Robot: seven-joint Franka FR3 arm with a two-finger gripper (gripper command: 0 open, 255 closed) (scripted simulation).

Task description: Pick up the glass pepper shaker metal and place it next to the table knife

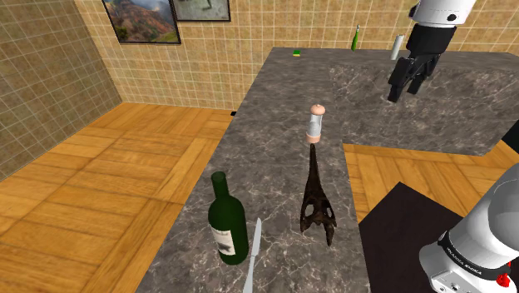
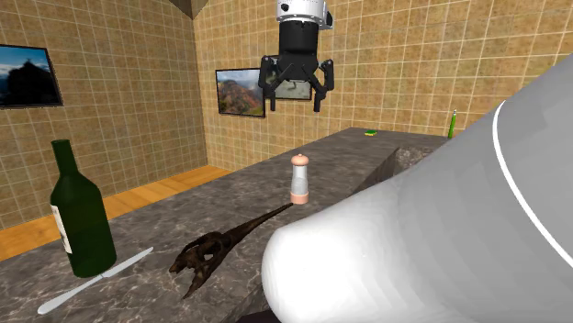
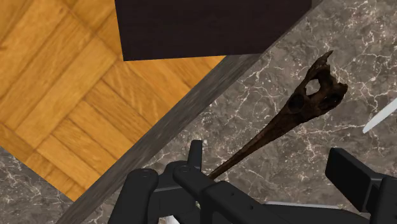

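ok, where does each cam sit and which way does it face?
Shoulder view: high beside the stand, looking down the dark marbled counter; white arm base lower right, open black two-finger hand upper right.
Second exterior view: low at counter height, facing the tiled wall; white arm link close at right, hand up top.
Wrist view: on the hand, looking down at counter edge and wood floor; both fingers show.
Shared: dark brown long-beaked skull in all three; pink-and-white pepper shaker in both exterior views.
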